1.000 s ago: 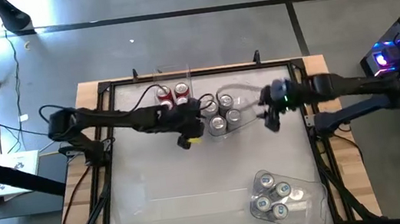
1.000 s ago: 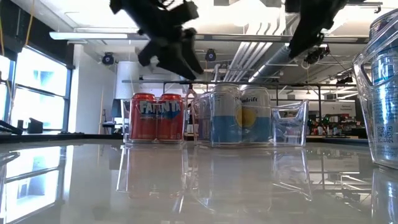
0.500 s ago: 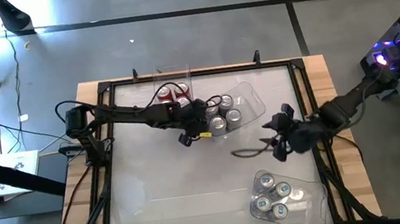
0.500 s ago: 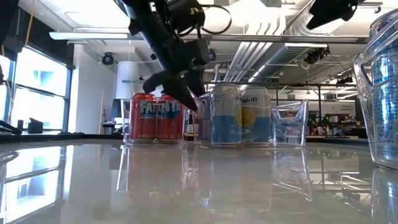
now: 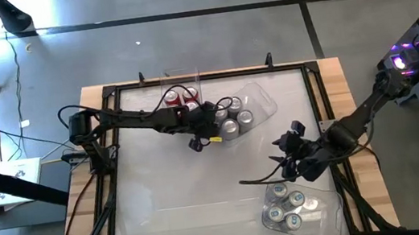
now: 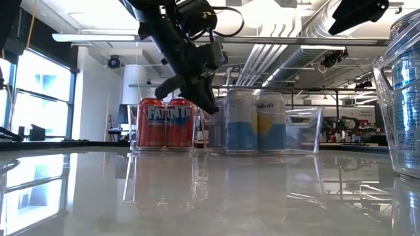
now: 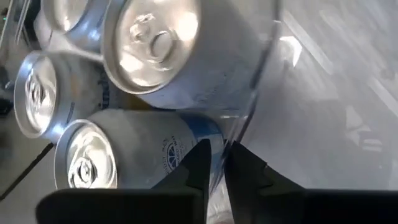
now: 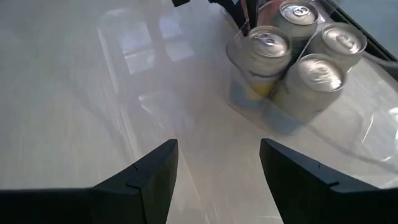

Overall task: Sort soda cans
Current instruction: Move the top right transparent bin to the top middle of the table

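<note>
From above, we see the left gripper (image 5: 212, 122) has stayed at the near rim of the clear bin (image 5: 260, 99) holding the pale cans (image 5: 230, 129), while the right arm has swung away from that bin toward the near right corner, its right gripper (image 5: 285, 166) now hanging just above the second bin (image 5: 327, 199) of silver-topped cans (image 5: 287, 207). The red cans (image 5: 175, 98) stand at the far edge, just beside the left gripper. We judge the left arm is taking over the far bin, perhaps to drag it.

At table height, the left gripper (image 6: 200, 98) has come down in front of the Fanta cans (image 6: 164, 123) and meets the wall of the clear bin (image 6: 305, 131) beside the pale blue-and-yellow cans (image 6: 256, 123). That bin has shifted slightly.

Past the left wrist, the dark fingers (image 7: 198, 165) have pinched together on the thin clear bin wall (image 7: 264, 62); the grey cans (image 7: 155, 68) sit just inside it, touching one another.

Past the right wrist, the fingers (image 8: 146, 174) stand parted and hold nothing; the bin (image 8: 348, 134) of four cans (image 8: 292, 68) lies well ahead of them.
</note>
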